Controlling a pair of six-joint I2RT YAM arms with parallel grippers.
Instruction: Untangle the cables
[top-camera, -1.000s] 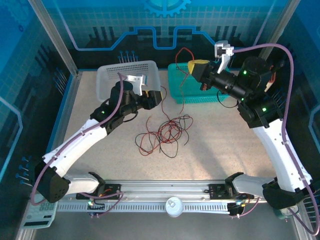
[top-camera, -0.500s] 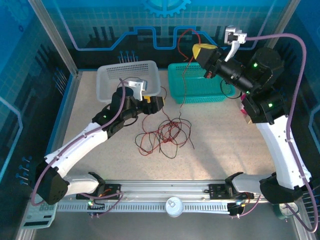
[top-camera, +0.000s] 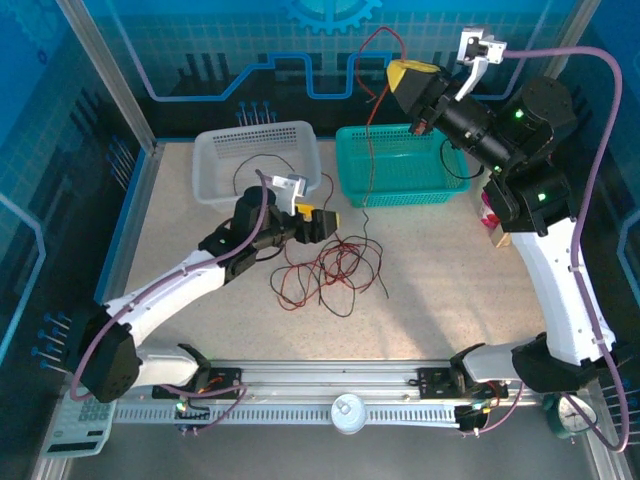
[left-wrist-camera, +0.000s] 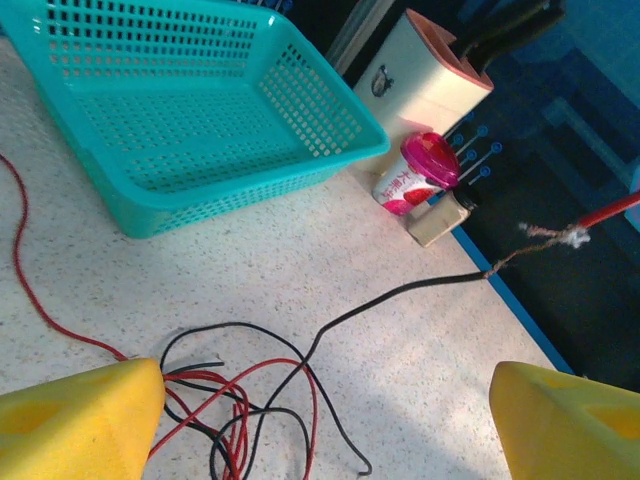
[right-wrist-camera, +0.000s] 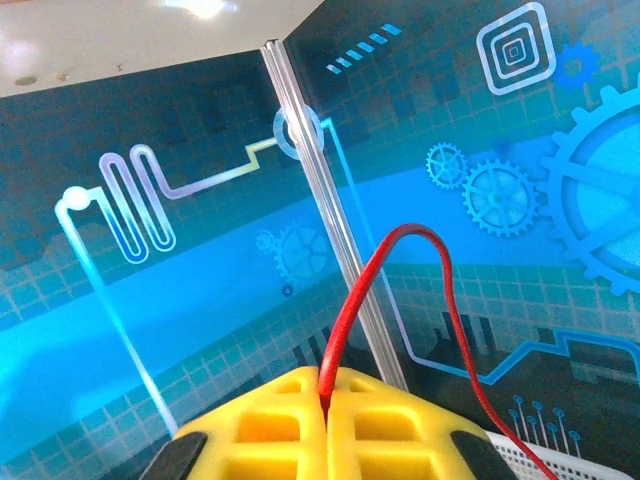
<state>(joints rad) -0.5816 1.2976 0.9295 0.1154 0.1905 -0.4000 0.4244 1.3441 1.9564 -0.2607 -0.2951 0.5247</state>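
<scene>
The left arm reaches low and forward from its near-left base. The left gripper (top-camera: 318, 222) hovers at the far-left edge of the cables (top-camera: 330, 265), its yellow fingers spread wide. That tangle of red and black loops lies in the middle of the table (top-camera: 470, 300). Farther back the right arm rears up high, with the right gripper (top-camera: 405, 75) above the teal basket (top-camera: 390, 190). Its fingers are pressed together on a red cable (right-wrist-camera: 340, 330) that droops past the basket toward the pile.

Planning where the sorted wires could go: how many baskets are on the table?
2. The white basket sits at the back left; the teal basket stands just right of it, near the back centre. None seems hidden.
</scene>
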